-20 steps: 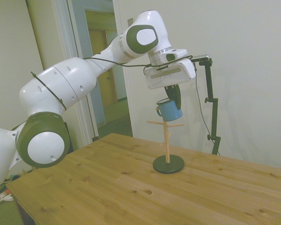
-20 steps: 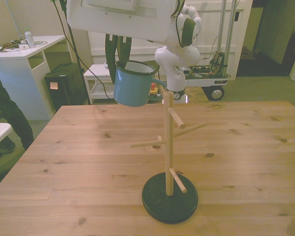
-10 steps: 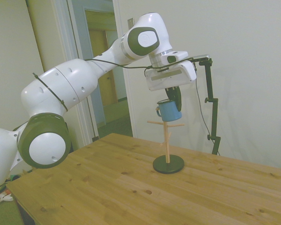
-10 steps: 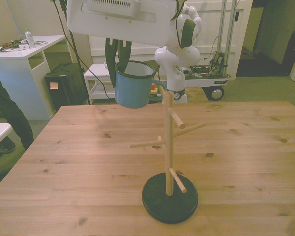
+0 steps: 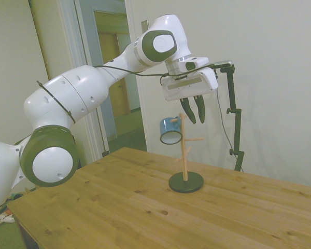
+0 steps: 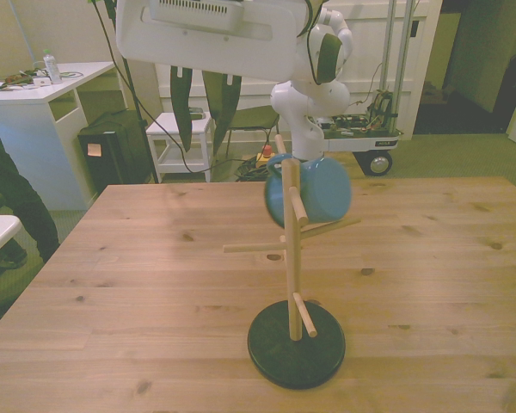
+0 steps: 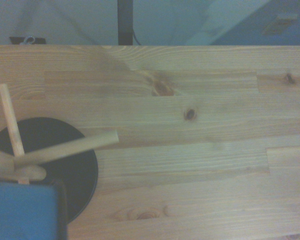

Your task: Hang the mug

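A light-blue enamel mug (image 5: 171, 130) hangs tipped on its side from an upper peg of the wooden peg stand (image 5: 184, 155), its white mouth angled downward. Above it, the white arm's gripper (image 5: 193, 110) hovers with both dark fingers spread apart, holding nothing. The stand's dark round base (image 6: 296, 344) rests on the wooden table (image 6: 430, 284).

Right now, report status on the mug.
Gripper open, empty, above the stand. Mug hanging tilted on the peg stand by an upper peg. Nothing in the way.
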Motion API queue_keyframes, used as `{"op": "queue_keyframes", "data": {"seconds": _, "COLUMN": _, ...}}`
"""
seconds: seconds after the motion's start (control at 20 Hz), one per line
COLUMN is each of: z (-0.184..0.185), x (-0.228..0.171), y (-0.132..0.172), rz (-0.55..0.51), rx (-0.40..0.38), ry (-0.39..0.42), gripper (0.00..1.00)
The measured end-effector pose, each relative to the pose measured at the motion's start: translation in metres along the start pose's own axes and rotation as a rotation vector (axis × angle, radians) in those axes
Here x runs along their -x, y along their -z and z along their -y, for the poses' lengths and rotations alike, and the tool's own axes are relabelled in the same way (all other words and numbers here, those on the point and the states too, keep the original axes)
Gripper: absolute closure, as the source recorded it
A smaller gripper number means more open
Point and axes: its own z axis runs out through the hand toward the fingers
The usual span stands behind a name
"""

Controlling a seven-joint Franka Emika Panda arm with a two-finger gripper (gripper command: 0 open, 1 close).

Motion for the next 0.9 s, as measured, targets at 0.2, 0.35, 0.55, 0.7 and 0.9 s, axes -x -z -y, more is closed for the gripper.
{"op": "queue_keyframes", "data": {"seconds": 0.2, "z": 0.0, "x": 0.0, "y": 0.002, "rz": -0.004, "rx": -0.003, "ry": 0.0, "gripper": 0.0}}
{"op": "queue_keyframes", "data": {"seconds": 0.35, "z": -0.001, "x": 0.0, "y": 0.003, "rz": -0.006, "rx": -0.004, "ry": -0.002, "gripper": 0.0}}
{"op": "queue_keyframes", "data": {"seconds": 0.55, "z": -0.014, "x": -0.006, "y": 0.013, "rz": -0.019, "rx": -0.009, "ry": -0.021, "gripper": 0.0}}
{"op": "queue_keyframes", "data": {"seconds": 0.7, "z": -0.033, "x": -0.014, "y": 0.022, "rz": -0.032, "rx": -0.014, "ry": -0.047, "gripper": 0.0}}
{"op": "queue_keyframes", "data": {"seconds": 0.9, "z": -0.067, "x": -0.027, "y": 0.04, "rz": -0.043, "rx": -0.041, "ry": -0.074, "gripper": 0.0}}
